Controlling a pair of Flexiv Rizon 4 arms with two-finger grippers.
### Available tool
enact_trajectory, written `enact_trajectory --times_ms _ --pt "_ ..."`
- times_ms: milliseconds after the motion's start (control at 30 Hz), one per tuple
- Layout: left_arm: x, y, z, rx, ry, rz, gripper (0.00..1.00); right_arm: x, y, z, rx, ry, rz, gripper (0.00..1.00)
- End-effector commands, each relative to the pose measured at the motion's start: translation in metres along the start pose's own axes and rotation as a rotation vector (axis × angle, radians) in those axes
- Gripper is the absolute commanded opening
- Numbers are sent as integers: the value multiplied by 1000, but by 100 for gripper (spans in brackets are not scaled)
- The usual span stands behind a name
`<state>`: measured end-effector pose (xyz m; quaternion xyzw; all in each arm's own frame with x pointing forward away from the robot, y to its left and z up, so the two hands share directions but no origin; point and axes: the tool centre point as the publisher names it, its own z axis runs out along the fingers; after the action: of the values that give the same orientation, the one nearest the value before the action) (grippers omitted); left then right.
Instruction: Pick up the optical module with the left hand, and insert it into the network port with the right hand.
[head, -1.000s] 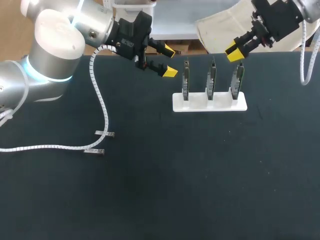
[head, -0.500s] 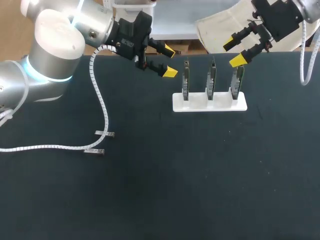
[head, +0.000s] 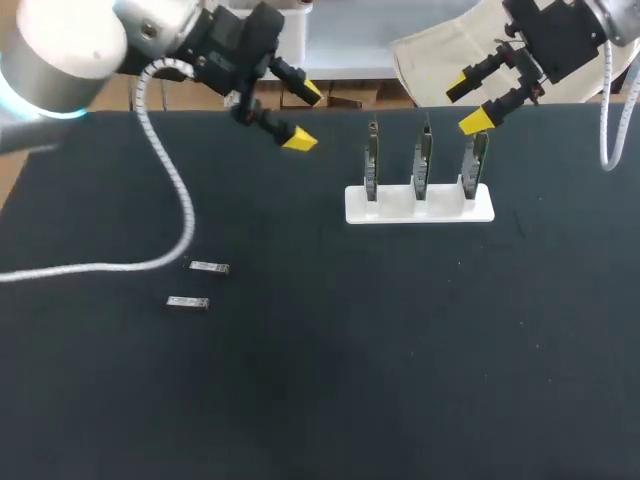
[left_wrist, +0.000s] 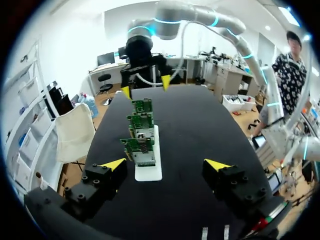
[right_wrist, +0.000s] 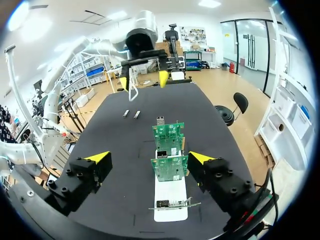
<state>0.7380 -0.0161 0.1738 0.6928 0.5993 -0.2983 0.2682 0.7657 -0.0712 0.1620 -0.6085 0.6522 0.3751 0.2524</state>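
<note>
Two small silver optical modules (head: 209, 267) (head: 188, 302) lie side by side on the black table's left part; they also show as modules (right_wrist: 131, 114) far ahead in the right wrist view. A white stand (head: 420, 206) holds three upright green boards (head: 424, 158) with network ports. My left gripper (head: 301, 116) hangs open and empty above the table, left of the stand and well away from the modules. My right gripper (head: 467, 103) is open and empty just above the rightmost board (head: 474, 158). The boards (right_wrist: 169, 167) stand beyond its open fingers; the row of boards (left_wrist: 139, 145) runs ahead of the left gripper (left_wrist: 165, 165).
A white coiled cable (head: 165, 170) droops from my left arm and runs across the table's left side, near the modules. The stand's base (right_wrist: 170, 206) lies under my right gripper (right_wrist: 149, 157).
My right gripper has spread open above the rightmost board. My left arm has swung left and back, away from the stand, and its cable has shifted off the modules.
</note>
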Motion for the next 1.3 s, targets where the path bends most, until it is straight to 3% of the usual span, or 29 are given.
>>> enact_trajectory --times_ms 33,233,333,933,1033,1100,1300 --pt "19 -36 -37 16 73 -5 100 1 3 0 7 -1 -1 100" --pt "63 -76 -59 -20 127 -138 100 1 3 0 7 -1 -1 100" --pt "71 -87 -66 -57 139 -181 100 1 3 0 7 -1 -1 100" --pt "71 -88 -67 -70 130 -181 100 1 3 0 7 -1 -1 100" --pt "50 -82 -51 -48 276 -40 100 1 3 0 7 -1 -1 100" --pt "49 -86 -43 -32 337 3 100 1 3 0 7 -1 -1 100" --pt "82 -109 -29 21 446 32 100 1 3 0 7 -1 -1 100"
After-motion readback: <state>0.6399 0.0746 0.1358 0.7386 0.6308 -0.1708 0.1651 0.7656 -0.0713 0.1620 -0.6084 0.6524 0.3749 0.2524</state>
